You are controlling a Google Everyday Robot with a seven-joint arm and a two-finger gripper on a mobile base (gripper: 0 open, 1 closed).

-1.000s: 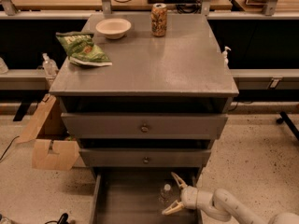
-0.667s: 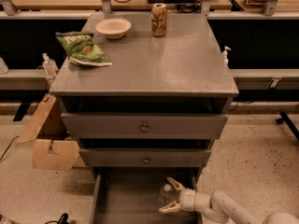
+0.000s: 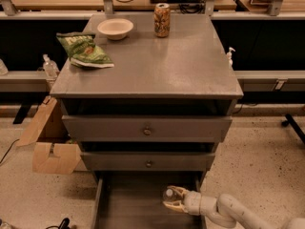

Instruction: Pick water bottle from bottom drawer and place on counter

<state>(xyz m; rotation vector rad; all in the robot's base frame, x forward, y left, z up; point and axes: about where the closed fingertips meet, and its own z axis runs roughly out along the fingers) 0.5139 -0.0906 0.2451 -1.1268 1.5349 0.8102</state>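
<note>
The bottom drawer (image 3: 124,209) is pulled out, a shallow grey tray under two knobbed drawers. The water bottle (image 3: 167,194) shows as a small clear rounded shape at the drawer's right side, low on the floor. My gripper (image 3: 172,199) reaches in from the lower right on a white arm (image 3: 224,211). Its fingers (image 3: 174,190) are closed in on the bottle from both sides. The counter (image 3: 152,56) is the wide grey cabinet top above.
On the counter are a green chip bag (image 3: 83,49), a white bowl (image 3: 115,28) and a patterned drink can (image 3: 162,19). A cardboard box (image 3: 50,142) stands on the floor to the left. Small pump bottles (image 3: 49,66) sit on side ledges.
The gripper's fingers, spread wide a second ago, have drawn together around the water bottle. The arm has shifted slightly left inside the drawer.
</note>
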